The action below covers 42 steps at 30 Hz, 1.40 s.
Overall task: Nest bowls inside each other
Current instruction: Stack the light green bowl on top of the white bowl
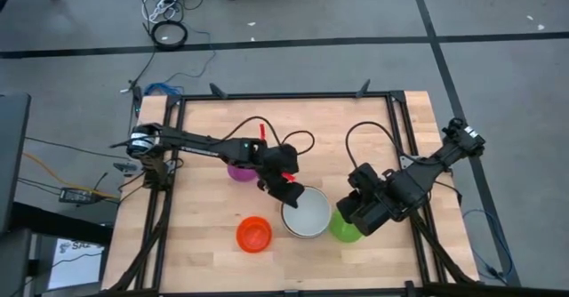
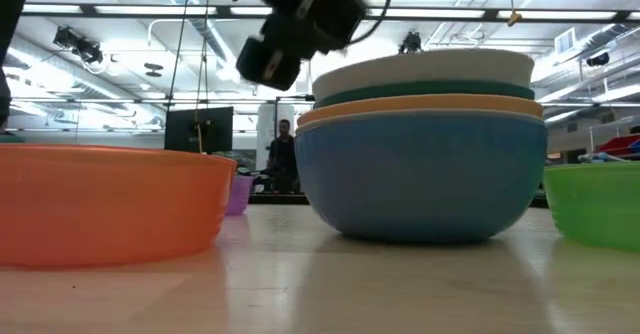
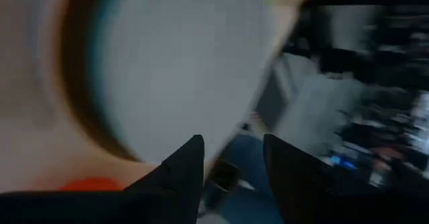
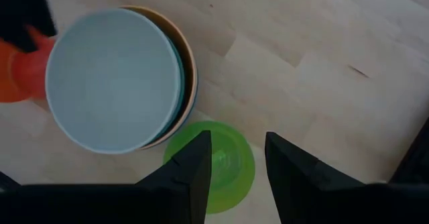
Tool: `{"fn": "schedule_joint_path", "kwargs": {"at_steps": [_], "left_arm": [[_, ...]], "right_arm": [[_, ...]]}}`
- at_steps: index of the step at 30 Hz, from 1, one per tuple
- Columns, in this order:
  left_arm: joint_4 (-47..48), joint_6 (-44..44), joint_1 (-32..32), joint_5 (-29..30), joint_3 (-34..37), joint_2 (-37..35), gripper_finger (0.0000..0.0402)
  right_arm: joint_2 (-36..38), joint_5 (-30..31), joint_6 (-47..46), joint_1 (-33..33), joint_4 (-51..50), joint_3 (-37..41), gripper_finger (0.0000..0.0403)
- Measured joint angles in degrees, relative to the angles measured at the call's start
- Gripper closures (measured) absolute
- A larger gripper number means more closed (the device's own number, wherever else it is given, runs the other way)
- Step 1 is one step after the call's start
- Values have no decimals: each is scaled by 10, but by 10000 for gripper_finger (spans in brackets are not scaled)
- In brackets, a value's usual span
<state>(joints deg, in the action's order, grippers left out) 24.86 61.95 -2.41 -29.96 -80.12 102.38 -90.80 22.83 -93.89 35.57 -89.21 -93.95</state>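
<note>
A stack of nested bowls stands at the table's near middle: a blue bowl (image 2: 420, 179) at the bottom, then an orange one (image 2: 420, 105), a teal one (image 2: 420, 91) and a white one (image 1: 307, 213) on top. A red-orange bowl (image 1: 254, 234) rests on its base to the stack's left, a green bowl (image 4: 224, 160) to its right, and a purple bowl (image 1: 236, 172) farther back, partly hidden under the left arm. My left gripper (image 3: 231, 160) hovers open over the stack's far-left rim. Above the green bowl, my right gripper (image 4: 238, 167) hangs open and points down.
The wooden table (image 1: 204, 128) is bounded by black frame rails (image 1: 169, 199) on its left, right and far sides. Bare wood lies along the far edge and at the near corners. Cables loop over both arms.
</note>
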Motion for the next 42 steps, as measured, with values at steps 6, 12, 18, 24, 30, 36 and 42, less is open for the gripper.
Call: {"fn": "schedule_joint_path", "kwargs": {"at_steps": [6,12,18,24,30,36,42], "left_arm": [[-133,54,11,-36,0,-26,239],[-132,55,40,-23,-1,-93,239],[68,-30,60,42,-1,-160,239],[241,-90,60,142,-1,-208,239],[355,-92,59,191,-1,-227,239],[480,-95,51,234,-1,-230,239],[566,-110,43,271,-1,-230,239]], "right_arm": [[0,-12,-19,1,-8,0,276],[1,-161,-55,-12,-6,50,278],[1,-238,-34,-20,59,127,270],[0,-254,-13,-29,61,189,251],[1,-275,7,-34,174,263,241],[1,-286,-5,-35,266,311,245],[0,-289,-3,-35,292,342,246]]}}
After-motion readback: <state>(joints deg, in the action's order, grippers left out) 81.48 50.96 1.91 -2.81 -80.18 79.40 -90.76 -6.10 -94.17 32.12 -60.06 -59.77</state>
